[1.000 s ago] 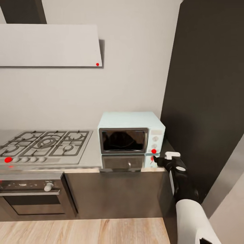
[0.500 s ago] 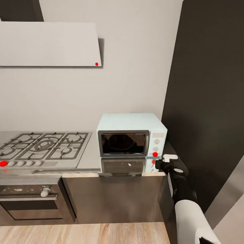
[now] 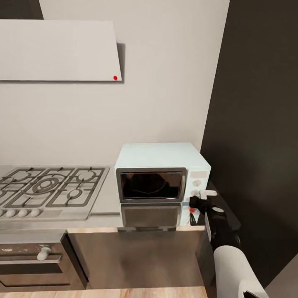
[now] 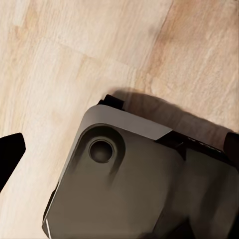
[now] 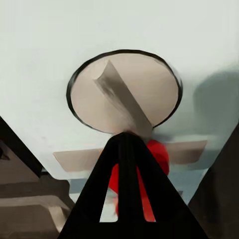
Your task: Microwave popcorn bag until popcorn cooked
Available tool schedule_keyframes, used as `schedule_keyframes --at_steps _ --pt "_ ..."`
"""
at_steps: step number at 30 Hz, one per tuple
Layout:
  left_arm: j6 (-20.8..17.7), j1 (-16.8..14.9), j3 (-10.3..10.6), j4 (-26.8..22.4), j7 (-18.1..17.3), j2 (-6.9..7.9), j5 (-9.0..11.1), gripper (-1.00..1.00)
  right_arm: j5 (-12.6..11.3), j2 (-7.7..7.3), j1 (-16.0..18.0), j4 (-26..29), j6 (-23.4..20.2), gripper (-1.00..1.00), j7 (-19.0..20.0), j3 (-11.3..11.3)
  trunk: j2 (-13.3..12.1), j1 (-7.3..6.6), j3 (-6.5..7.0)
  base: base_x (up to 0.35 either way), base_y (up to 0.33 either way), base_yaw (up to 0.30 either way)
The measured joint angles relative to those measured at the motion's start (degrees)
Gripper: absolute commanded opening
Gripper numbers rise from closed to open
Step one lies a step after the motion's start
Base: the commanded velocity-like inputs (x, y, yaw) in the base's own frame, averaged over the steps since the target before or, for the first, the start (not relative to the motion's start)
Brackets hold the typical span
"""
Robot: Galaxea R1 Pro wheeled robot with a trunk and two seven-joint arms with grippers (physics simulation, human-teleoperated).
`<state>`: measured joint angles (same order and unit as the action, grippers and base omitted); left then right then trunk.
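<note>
Microwave (image 3: 162,178) on countertop (image 3: 105,198), door shut, interior dark, contents unreadable. Right gripper (image 3: 198,201) at control panel, partly covering red dot (image 5: 155,154). Right wrist view: fingers together before a knob (image 5: 124,92). Left wrist view: wooden floor (image 4: 64,59); left gripper's spread cannot be judged.

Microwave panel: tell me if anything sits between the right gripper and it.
Nothing visible does. In the head view the right gripper is right at the microwave control panel, near the lower knob. In the right wrist view the fingers point straight at a knob with the red dot close below.
</note>
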<state>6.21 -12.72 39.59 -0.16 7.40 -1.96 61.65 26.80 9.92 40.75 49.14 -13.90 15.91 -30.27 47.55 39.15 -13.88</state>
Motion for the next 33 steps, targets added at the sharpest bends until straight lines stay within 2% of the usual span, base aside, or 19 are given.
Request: schedule_keyframes --at_steps 9,22,26,29,31,33 --pt "0.01 -0.01 0.01 0.01 0.06 -0.05 -0.01 1.00 0.83 0.00 0.49 -0.45 0.12 -1.00 -0.36 -0.13 -0.05 0.15 0.00 -0.051 0.000 0.000" --pt "0.08 0.01 0.09 0.00 0.52 -0.52 -0.05 1.00 1.59 -0.01 0.52 0.42 -0.29 -1.00 0.05 -0.08 -0.04 0.16 0.01 -0.328 0.000 0.000" --pt "0.08 0.05 0.09 0.00 0.53 -0.57 -0.05 1.00 4.02 -0.01 0.57 0.98 -0.68 -1.00 0.14 -0.01 -0.04 0.16 0.01 -0.336 0.000 0.000" --pt "0.08 0.01 0.10 0.00 0.48 -0.58 -0.05 1.00 4.67 -0.01 0.53 1.11 -0.72 -1.00 0.14 0.01 -0.04 0.16 0.01 -0.336 0.000 0.000" --pt "0.08 0.00 0.09 0.00 0.45 -0.58 -0.05 1.00 4.36 -0.01 0.53 0.55 -0.76 -1.00 -0.01 -0.01 -0.04 0.16 0.01 -0.336 0.000 0.000" --pt "0.08 0.01 0.10 0.00 0.44 -0.58 -0.05 1.00 4.16 -0.01 0.47 -3.45 -0.73 -1.00 -0.55 -0.16 -0.05 0.16 0.01 -0.336 0.000 0.000"
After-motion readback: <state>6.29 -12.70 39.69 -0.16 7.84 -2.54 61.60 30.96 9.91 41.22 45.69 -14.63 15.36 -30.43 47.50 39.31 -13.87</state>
